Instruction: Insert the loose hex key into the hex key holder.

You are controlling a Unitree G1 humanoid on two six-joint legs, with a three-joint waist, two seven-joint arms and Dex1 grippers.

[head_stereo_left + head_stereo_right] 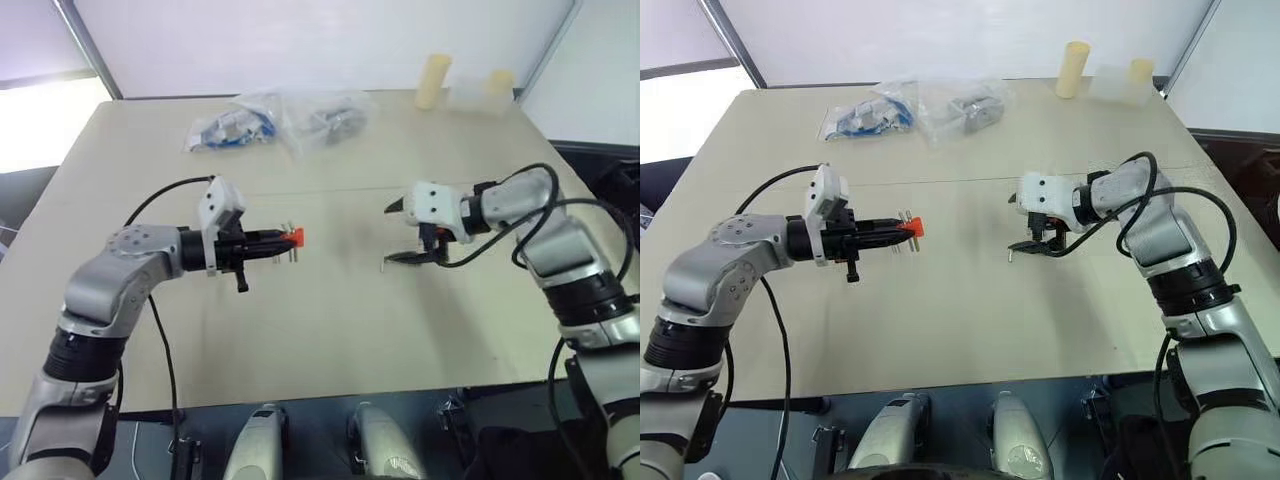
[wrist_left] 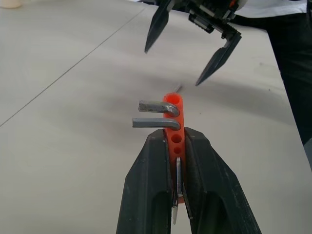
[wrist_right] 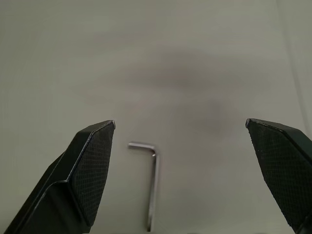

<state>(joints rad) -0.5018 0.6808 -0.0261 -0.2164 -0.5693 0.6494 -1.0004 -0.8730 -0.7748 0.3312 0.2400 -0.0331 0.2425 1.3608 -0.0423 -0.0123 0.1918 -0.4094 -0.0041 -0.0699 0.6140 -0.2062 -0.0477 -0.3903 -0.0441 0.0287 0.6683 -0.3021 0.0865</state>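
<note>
Right wrist view has the right tool (image 3: 180, 175) spread wide with nothing in it, both black fingers (image 3: 92, 165) hanging over the worktop (image 3: 161, 58). The loose hex key (image 3: 152, 183) lies flat on the worktop between them, nearer one finger, its short bent end pointing toward that finger, and not touching either as far as I can tell.

The left tool (image 2: 176, 195) is clamped tight on the hex key holder (image 2: 174, 127), the little red-orange block, which pokes out past the fingertips. Two bent metal keys (image 2: 153, 114) stick out of one side of it near the free end, and there are a couple of empty holes lower down.

From the head camera the two arms face each other over the middle of the worktop, well apart, the holder held above the surface. Toward the far edge sit some clear plastic bags (image 1: 280, 120) of parts, and two pale yellow cylinders (image 1: 432, 80) near the far right corner.
</note>
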